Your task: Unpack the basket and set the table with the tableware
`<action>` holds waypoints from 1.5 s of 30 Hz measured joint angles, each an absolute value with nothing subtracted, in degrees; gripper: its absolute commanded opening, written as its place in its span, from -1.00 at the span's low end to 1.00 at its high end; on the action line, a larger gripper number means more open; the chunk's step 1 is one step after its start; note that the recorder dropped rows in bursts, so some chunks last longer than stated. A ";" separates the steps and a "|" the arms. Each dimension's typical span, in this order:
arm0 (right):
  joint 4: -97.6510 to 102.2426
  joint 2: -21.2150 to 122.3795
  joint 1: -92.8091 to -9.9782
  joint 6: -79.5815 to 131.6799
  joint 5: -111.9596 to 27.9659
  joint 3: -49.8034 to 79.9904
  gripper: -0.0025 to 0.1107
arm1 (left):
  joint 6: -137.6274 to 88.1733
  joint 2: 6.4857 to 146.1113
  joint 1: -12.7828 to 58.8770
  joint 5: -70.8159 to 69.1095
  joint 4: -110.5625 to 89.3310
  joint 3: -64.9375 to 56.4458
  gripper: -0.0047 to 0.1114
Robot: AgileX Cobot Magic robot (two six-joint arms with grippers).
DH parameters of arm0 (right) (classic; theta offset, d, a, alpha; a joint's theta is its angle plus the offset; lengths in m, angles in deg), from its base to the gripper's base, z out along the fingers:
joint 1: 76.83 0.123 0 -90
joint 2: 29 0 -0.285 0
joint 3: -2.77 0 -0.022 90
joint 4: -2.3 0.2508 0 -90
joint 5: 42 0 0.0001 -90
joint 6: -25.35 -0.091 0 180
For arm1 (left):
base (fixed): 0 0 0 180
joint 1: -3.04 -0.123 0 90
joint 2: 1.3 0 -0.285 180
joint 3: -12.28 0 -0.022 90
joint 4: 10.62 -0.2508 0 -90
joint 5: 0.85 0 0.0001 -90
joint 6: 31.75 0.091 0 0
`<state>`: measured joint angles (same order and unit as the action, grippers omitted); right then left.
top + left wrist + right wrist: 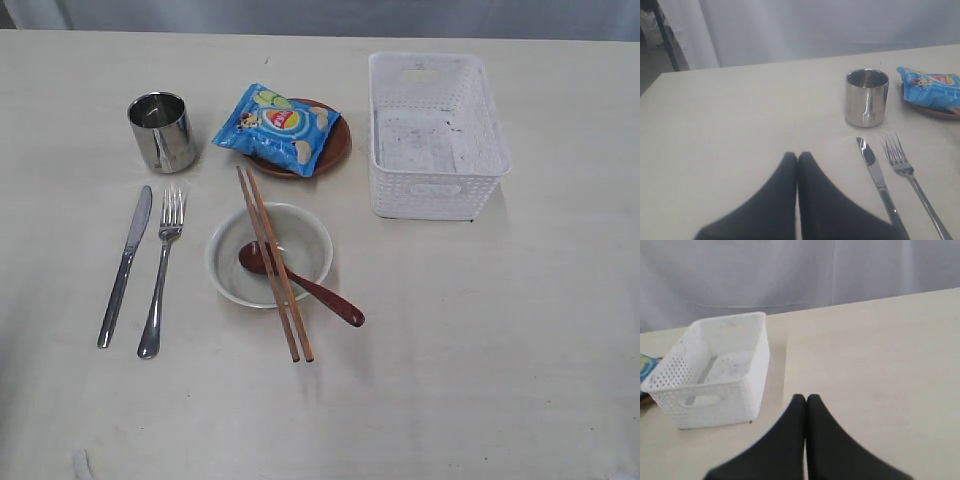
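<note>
Exterior view shows the basket (435,196) standing upright and empty at the far right of the table (520,340), close beside the plate. Near the middle sits the bowl (224,272), with the head of the spoon (322,293) inside it and the handle running out over the near rim. The chopsticks (276,266) lie side by side across the bowl, over the spoon. Behind the bowl is the plate (341,140), with a chip bag (280,125) lying on it. The cup (162,131) stands left of the plate, and the knife (125,266) and fork (161,277) lie parallel left of the bowl, knife outermost. The left gripper (797,156) has its tips pressed together on nothing, over bare table near the knife. The right gripper (806,398) is likewise closed and empty, beside the basket.
</note>
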<state>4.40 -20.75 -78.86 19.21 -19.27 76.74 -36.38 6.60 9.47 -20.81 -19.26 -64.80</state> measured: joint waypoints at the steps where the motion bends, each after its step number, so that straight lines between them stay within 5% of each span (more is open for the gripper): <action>1: 2.90 -20.83 -78.86 17.87 -19.02 78.10 -0.96 | -36.38 6.60 9.47 -20.81 -19.26 -64.80 -0.92; 45: 1.16 -20.83 -74.45 21.44 -20.92 79.82 -0.96 | -36.38 6.60 9.47 -20.81 -19.26 -64.80 -0.92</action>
<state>1.16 -20.83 -74.45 21.44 -20.92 79.82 -36.38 6.60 9.47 -20.81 -19.26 -64.80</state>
